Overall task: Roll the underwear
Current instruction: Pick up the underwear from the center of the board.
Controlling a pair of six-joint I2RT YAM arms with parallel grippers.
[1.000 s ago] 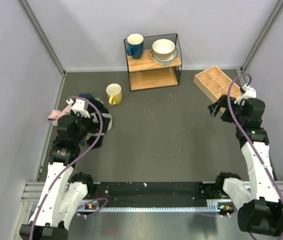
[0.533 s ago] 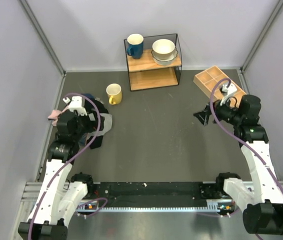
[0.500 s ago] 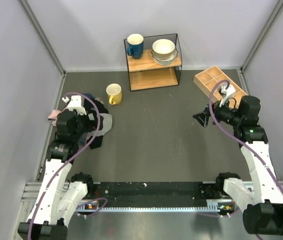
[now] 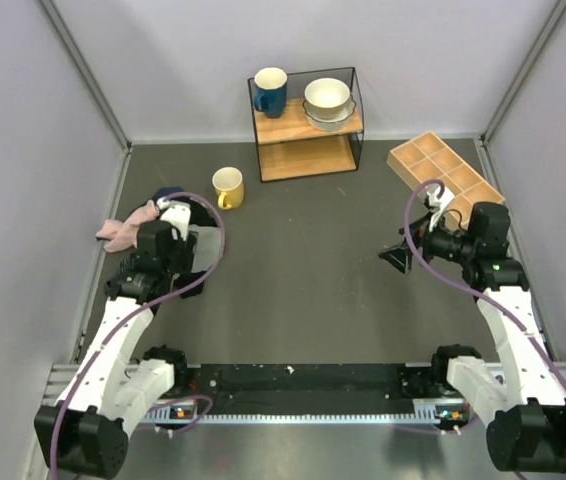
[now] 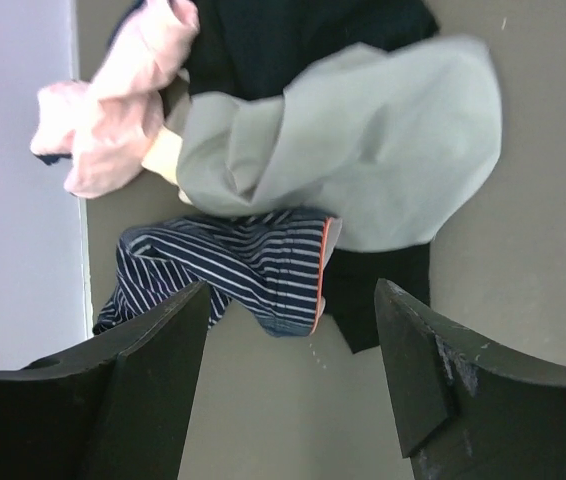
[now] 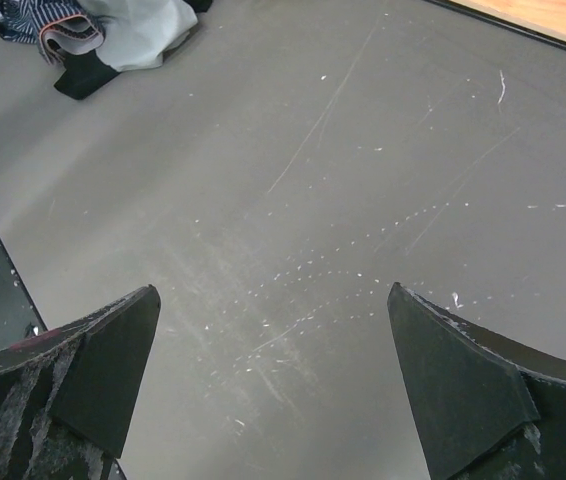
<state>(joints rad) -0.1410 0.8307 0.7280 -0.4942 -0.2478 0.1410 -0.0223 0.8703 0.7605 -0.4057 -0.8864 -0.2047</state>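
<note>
While the black-framed shelf [image 4: 308,140] at the back carries a blue mug [image 4: 270,91] and stacked bowls [image 4: 327,102], a yellow mug [image 4: 228,187] stands on the dark, scuffed table [image 4: 313,260] and a wooden divider tray [image 4: 443,172] sits far right. Pale walls [image 4: 23,150] all round. The underwear [image 5: 233,265] lies bunched by the left wall, partly under the grey cloth [image 5: 383,160], with the pink cloth [image 5: 113,110] beyond. The left gripper [image 5: 291,340] hovers over it, fingers spread. The right gripper [image 6: 273,295] is spread too, over tabletop.

The black two-finger left hand [image 5: 291,300] slants down, its fingers spread wide. The black right hand [image 6: 271,295], arm stretched inward, tilts down, fingers parted wider still.
</note>
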